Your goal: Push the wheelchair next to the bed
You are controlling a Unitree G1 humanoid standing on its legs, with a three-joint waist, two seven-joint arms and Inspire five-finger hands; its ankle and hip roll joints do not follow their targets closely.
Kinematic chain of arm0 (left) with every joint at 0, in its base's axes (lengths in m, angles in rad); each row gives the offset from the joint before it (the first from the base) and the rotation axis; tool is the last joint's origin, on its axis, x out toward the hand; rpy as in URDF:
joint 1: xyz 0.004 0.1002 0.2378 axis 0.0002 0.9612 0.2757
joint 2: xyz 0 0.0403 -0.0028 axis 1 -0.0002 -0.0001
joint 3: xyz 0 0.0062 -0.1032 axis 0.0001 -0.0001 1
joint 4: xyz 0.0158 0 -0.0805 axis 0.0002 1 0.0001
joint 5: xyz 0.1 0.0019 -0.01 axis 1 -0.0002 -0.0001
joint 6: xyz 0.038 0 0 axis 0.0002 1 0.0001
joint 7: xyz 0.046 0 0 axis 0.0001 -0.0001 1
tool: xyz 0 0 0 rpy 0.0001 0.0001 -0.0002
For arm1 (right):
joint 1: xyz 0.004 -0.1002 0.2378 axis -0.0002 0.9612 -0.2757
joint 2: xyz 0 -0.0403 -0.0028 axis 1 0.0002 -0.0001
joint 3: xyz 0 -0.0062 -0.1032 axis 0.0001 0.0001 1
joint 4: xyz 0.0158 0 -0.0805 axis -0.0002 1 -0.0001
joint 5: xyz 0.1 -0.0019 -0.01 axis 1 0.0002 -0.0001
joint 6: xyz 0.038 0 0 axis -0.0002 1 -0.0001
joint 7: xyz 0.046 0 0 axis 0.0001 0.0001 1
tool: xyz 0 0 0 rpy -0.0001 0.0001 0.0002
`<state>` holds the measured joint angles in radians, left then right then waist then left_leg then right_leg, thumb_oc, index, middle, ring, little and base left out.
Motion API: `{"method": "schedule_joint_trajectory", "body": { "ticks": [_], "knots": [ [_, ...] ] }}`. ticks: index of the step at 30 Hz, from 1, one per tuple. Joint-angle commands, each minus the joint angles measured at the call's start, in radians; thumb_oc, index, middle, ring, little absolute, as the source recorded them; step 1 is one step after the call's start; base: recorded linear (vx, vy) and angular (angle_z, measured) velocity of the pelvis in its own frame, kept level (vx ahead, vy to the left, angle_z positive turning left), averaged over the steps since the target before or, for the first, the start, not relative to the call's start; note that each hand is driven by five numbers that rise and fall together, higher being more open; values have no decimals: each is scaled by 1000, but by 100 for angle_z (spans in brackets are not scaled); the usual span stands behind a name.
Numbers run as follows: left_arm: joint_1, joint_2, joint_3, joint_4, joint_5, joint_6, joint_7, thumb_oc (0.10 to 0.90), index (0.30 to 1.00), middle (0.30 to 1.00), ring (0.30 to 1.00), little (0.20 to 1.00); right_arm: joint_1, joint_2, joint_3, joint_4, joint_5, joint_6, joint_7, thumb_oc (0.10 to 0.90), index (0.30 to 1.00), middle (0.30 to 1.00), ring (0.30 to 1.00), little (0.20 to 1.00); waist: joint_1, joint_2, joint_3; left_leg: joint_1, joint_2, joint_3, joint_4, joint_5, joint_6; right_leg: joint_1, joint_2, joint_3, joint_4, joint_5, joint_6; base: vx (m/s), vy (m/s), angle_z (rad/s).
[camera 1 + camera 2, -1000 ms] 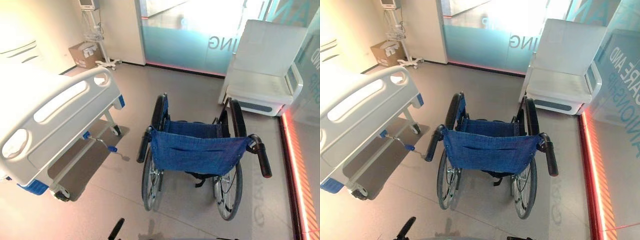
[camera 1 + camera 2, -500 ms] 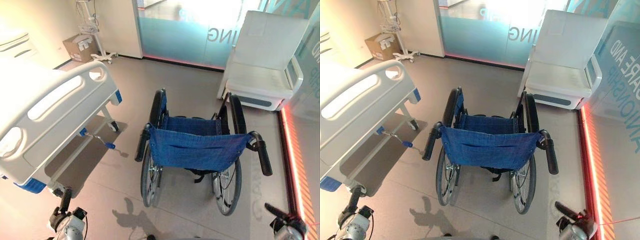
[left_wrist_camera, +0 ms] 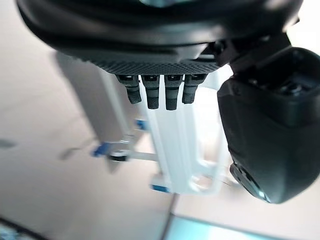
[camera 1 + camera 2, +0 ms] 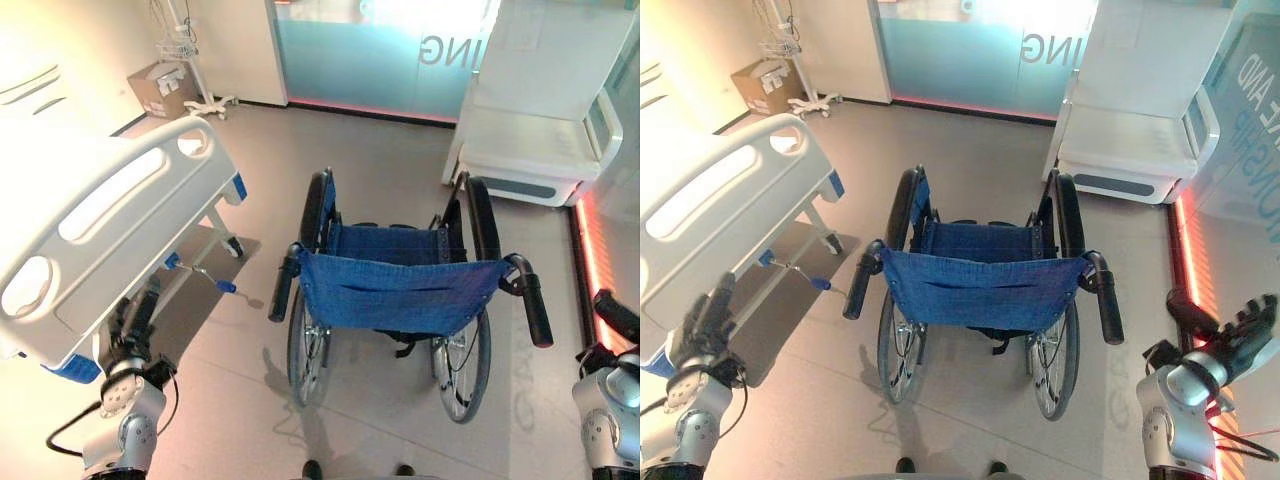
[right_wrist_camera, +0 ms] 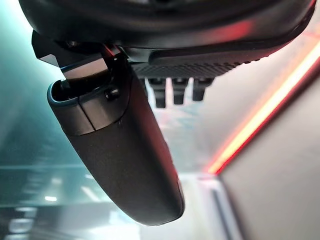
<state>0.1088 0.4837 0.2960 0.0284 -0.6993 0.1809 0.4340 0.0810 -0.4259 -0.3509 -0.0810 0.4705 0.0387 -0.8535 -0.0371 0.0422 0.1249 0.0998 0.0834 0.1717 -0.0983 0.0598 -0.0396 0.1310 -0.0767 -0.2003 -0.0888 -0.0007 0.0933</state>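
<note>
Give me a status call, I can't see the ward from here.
Left hand and right hand open, raised, holding nothing. Wheelchair untouched, apart from bed. Open floor between them.

- The wheelchair [image 4: 395, 300] has a back and seat of blue woven cloth, matt, with a stitched pocket seam.
- Its push handles [image 4: 535, 312] are black, rubber-like and dull; the wheels [image 4: 303, 358] carry thin shiny metal spokes and black tyres.
- The bed [image 4: 110, 230] has a footboard of smooth white moulded plastic with blue plastic corner pieces.
- The floor [image 4: 390, 175] is smooth grey with a soft sheen.
- The armchair [image 4: 535, 130] looks like smooth white padded vinyl.
- The glass wall [image 4: 370, 60] is frosted and glossy.
- A box [image 4: 760, 85] looks like brown cardboard.
- The fingers [image 3: 155, 92] are matt black plastic with ribbed pads.
</note>
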Motion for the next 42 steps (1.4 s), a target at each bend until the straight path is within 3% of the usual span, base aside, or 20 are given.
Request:
{"method": "schedule_joint_trajectory", "body": {
  "ticks": [1, 4, 7, 9, 12, 16, 18, 22, 27, 31, 33, 42],
  "knots": [
    [-116, 136, 60, -123, 31, -91, -35, 800, 900, 900, 900, 900, -113, -100, -51, -115, -137, -152, -86, 800, 900, 900, 900, 900, 4, -12, -48, 15, 6, 0, 11, -60, -9, -21, -55, 27, 2, 32, 16, 0, 0, 0],
    [-129, 141, 43, -180, 12, -81, -75, 800, 900, 900, 900, 900, -134, -102, -31, -154, -123, -163, -50, 800, 900, 900, 900, 900, 10, -11, -48, 13, 6, 2, 11, -59, -11, -23, -56, 22, 2, 33, 17, 0, 0, 0],
    [-130, 147, 37, -223, -6, -45, -142, 800, 900, 900, 900, 900, -144, -115, -10, -192, -78, -146, 56, 800, 900, 900, 900, 900, 12, -12, -47, 12, 7, 6, 11, -57, -14, -25, -56, 20, 2, 33, 17, -10, -2, 0],
    [-115, 159, 29, -242, 30, 38, -229, 800, 900, 900, 900, 900, -140, -124, 6, -219, -38, -128, 162, 800, 900, 900, 900, 900, 13, -14, -46, 10, 7, 12, 11, -55, -16, -27, -55, 20, 2, 34, 18, -18, -9, 0],
    [-83, 198, 26, -261, 39, 150, -337, 800, 900, 900, 900, 900, -125, -149, 10, -259, 75, -38, 298, 800, 900, 900, 900, 900, 11, -14, -42, 5, 8, 17, 11, -51, -19, -33, -54, 20, 2, 36, 21, -39, -13, 0],
    [-45, 279, 42, -265, -20, 219, -436, 800, 900, 900, 900, 900, -102, -192, 11, -289, 239, 57, 456, 800, 900, 900, 900, 900, 3, -10, -35, -1, 11, 29, 11, -44, -20, -42, -53, 19, 3, 41, 24, -54, 5, 0],
    [-31, 315, 52, -263, -77, 239, -466, 800, 900, 900, 900, 900, -89, -210, 10, -295, 313, 66, 504, 800, 900, 900, 900, 900, -2, -10, -32, -2, 11, 36, 11, -42, -21, -46, -52, 20, 4, 42, 25, -47, 2, -1],
    [-13, 374, 57, -274, -156, 282, -485, 800, 900, 900, 900, 900, -73, -256, -4, -294, 366, 95, 531, 800, 900, 900, 900, 900, -10, -13, -31, -4, 13, 49, 11, -41, -24, -50, -49, 16, 6, 42, 29, -17, 0, 0],
    [-8, 426, 60, -305, -228, 289, -504, 800, 900, 900, 900, 900, -59, -320, -19, -315, 435, 132, 530, 800, 900, 900, 900, 900, -15, -16, -30, -9, 17, 56, 11, -34, -27, -55, -44, 11, 10, 40, 28, -12, 1, -1],
    [-24, 432, 49, -323, -355, 305, -528, 800, 900, 900, 900, 900, -68, -332, -14, -308, 475, 156, 531, 800, 900, 900, 900, 900, -15, -18, -29, -11, 18, 59, 11, -33, -29, -54, -41, 7, 11, 38, 26, -7, -1, -2],
    [-39, 425, 20, -358, -455, 307, -488, 800, 900, 900, 900, 900, -58, -341, 0, -308, 524, 203, 530, 800, 900, 900, 900, 900, -17, -24, -29, -11, 18, 61, 11, -32, -28, -52, -37, 6, 11, 36, 24, 0, 0, 0],
    [-61, 441, -31, -372, -475, 314, -458, 800, 900, 900, 900, 900, -45, -409, 13, -294, 545, 316, 503, 800, 900, 900, 900, 900, -22, -37, -30, -12, 19, 66, 11, -27, -30, -50, -28, 4, 17, 32, 19, 0, 0, 0]
  ]
}}
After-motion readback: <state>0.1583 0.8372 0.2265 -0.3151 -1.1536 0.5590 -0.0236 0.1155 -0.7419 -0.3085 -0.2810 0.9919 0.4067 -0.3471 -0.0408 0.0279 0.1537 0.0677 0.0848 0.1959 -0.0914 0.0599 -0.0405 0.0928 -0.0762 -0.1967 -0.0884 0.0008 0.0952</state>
